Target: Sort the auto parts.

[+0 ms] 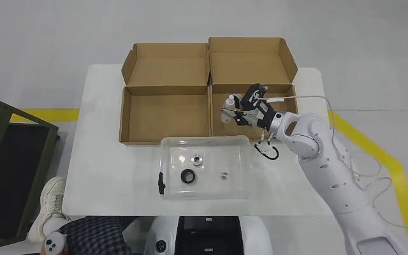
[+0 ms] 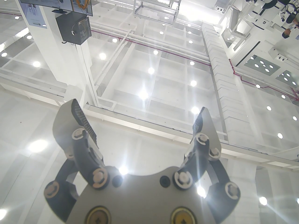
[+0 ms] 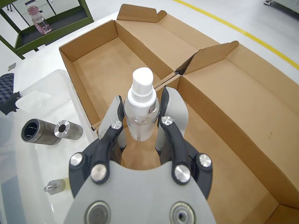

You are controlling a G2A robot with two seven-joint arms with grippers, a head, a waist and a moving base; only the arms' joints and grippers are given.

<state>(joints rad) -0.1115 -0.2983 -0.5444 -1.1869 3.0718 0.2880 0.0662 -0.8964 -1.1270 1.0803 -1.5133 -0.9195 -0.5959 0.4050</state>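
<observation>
Right end effector (image 3: 142,101) clamps a clear spray bottle (image 3: 141,89); left end effector (image 2: 139,108) is spread wide.

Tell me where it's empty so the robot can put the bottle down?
Both cardboard boxes have bare floors: the left box is wholly free, the right box lies under the right gripper holding the bottle. The white table left of the clear bin is bare too. The bin holds a few metal parts.
</observation>
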